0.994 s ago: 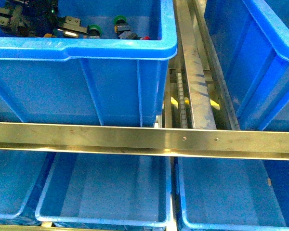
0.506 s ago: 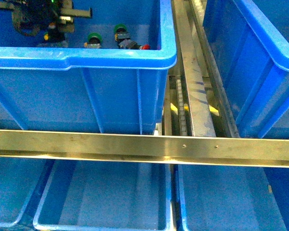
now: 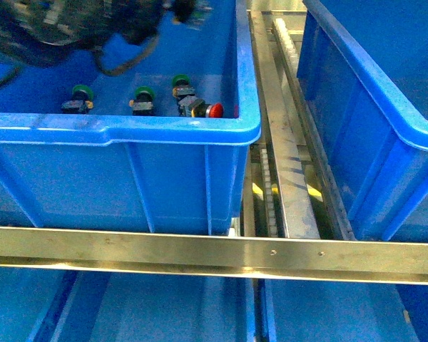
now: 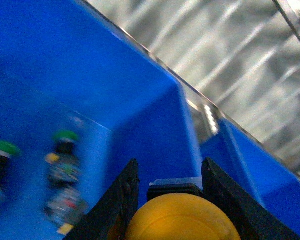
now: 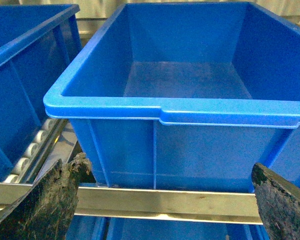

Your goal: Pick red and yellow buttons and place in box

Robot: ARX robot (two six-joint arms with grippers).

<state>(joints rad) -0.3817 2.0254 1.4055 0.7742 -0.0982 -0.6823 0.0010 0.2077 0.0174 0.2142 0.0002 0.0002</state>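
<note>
- Red-capped push-button switch (image 3: 212, 110) on a black body: it lies on its side on the floor of the large blue plastic bin (image 3: 128, 132), just inside the near wall. It sits by the corner next to the metal roller rail (image 3: 278, 128), well apart from both my grippers.
- I judge it light and rigid. The glossy dome would slip, so I pinch the squared body.
- Green-capped switches (image 3: 144, 94): further in on that bin's floor, not mine to take.
- Yellow mushroom-capped switch (image 4: 182, 220): my left gripper (image 4: 171, 175) has its black fingers (image 4: 121, 200) clamped on it, raised above that bin's floor towards the far side.
- My right gripper (image 5: 165, 200): spread wide, holding nothing, outside that bin and facing an empty blue bin (image 5: 180, 107), probably the box.
</note>
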